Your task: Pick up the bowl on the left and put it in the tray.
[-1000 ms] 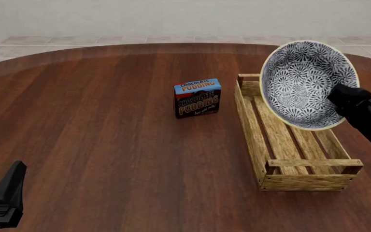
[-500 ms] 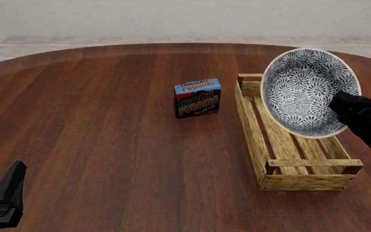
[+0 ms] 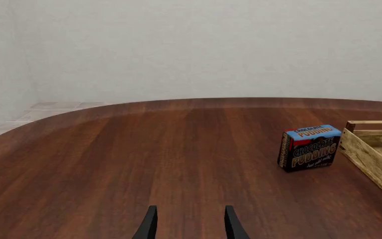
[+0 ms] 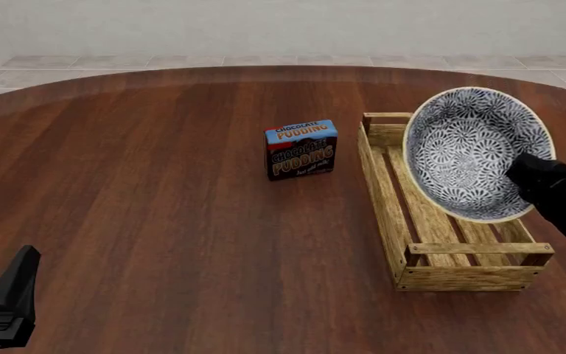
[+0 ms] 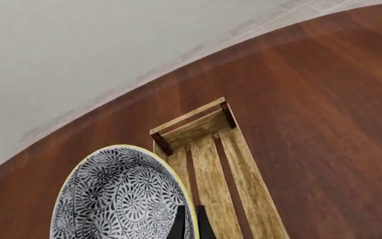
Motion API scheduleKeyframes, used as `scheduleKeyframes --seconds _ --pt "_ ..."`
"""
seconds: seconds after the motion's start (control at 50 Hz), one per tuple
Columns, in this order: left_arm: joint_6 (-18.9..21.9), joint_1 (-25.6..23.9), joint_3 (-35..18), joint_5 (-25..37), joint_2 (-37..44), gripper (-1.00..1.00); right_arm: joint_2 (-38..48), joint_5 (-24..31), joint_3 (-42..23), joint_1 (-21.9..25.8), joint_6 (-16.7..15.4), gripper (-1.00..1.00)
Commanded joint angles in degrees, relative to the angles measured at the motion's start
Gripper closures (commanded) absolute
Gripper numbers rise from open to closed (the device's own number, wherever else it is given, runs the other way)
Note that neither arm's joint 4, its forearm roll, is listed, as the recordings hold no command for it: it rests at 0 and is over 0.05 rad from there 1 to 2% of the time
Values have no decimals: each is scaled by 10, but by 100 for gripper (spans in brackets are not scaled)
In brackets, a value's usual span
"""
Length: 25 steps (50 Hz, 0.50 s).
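From the left wrist view we count one chocolate pudding box [image 3: 310, 147] standing upright on the wooden table [image 3: 144, 159], plus one corner of the tray [image 3: 375, 152] just beside it, and the left gripper [image 3: 188, 224] has its two fingers spread apart with nothing between them. In the front view it's one bowl [image 4: 477, 154], one slatted wooden tray [image 4: 441, 221], one pudding box [image 4: 302, 150], two arms. The bowl is up in the air over the tray, tipped on its side so the patterned inside faces toward the camera and a bit left; the right gripper [image 4: 530, 174] is pinched onto its rim at the right edge. The tray's long axis runs away from us, near end to far end. The left arm sits low in the near-left corner, well apart from everything. In the right wrist view we see the same single bowl [image 5: 121, 194] with the right gripper's fingers [image 5: 178, 225] squeezed on the yellowish rim, and the tray [image 5: 208, 154] stretching lengthwise beyond it.
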Motion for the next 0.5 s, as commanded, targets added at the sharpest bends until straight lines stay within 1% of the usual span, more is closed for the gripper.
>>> scheduleKeyframes --seconds 0.02,0.08,0.1,0.36,0.5 --pt "0 0 0 0 0 -100 -2 -4 8 -2 8 100" --pt "0 0 0 0 0 -100 3 -8 13 -2 10 100" --pt "0 0 0 0 0 -100 7 -9 15 -1 15 100" --pt "0 0 0 0 0 -100 5 -11 20 -9 17 100" --pt "0 0 0 0 0 -100 15 -21 24 -14 21 100"
